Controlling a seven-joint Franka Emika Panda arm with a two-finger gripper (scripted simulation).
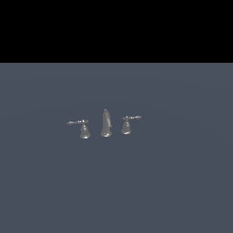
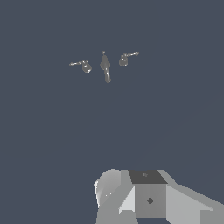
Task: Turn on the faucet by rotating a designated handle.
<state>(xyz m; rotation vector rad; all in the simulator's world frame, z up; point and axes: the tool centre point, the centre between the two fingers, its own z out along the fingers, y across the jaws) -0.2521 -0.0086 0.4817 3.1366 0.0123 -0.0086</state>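
Exterior view: faucet (image 1: pixel 106 124) stands alone on a flat blue-grey floor (image 1: pixel 173 182), three separate grey metal pieces in a row.
- Spout (image 1: pixel 106 122): tall, tapered, upright, middle of the row.
- Designated handle (image 1: pixel 126 125): at 3 o'clock of the spout, near it but not touching. Bell-shaped base, long thin lever on top. The lever lies roughly level and points toward 3 o'clock, away from the spout.
- Other handle (image 1: pixel 84 130): at 9 o'clock of the spout, also apart from it. Its lever is about as thin and long and points toward 9 o'clock.
- The two levers point in opposite directions, each outward from the spout.
- No arm or claw appears in this view.

Wrist view: the same three pieces appear small and far off, seen from above at a slant: spout (image 2: pixel 105 66), designated handle (image 2: pixel 124 60), other handle (image 2: pixel 85 66).
- Claw (image 2: pixel 148 197): only a pale grey blocky housing shows at the frame edge, with a dark top face and a rounded part beside it. No fingers can be made out, so I cannot tell whether they are apart or together.
- Designated handle vs claw: well apart, open floor between them, no contact. Nothing is held.
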